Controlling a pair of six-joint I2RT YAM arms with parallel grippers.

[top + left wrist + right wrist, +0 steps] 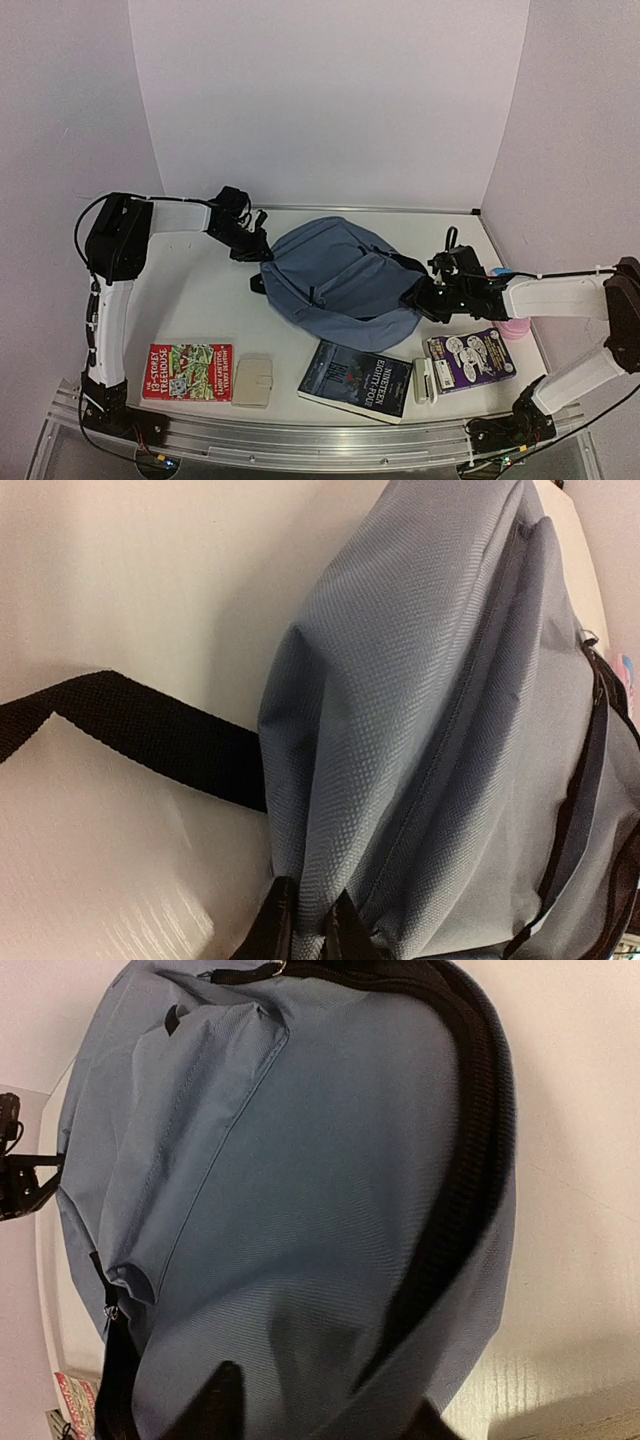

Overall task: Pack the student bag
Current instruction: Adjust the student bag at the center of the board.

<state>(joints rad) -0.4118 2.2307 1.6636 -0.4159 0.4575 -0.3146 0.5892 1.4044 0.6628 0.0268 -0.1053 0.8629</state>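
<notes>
The student bag (340, 280) is a slate-blue backpack lying in the middle of the table. My left gripper (258, 252) is at its far left edge. In the left wrist view my left gripper (308, 928) is shut on a fold of the bag's fabric (420, 710), and a black strap (140, 735) trails left across the table. My right gripper (420, 298) is at the bag's right side. In the right wrist view it (320, 1415) is partly open and closing, its fingers (215, 1400) against the bag (300, 1180) beside the black zipper band (470, 1160).
Along the near edge lie a red book (187, 372), a beige wallet-like case (252, 380), a dark book (356, 380), a small white item (424, 381) and a purple book (471, 360). A pink pencil case (514, 328) sits under my right arm. White walls enclose the table.
</notes>
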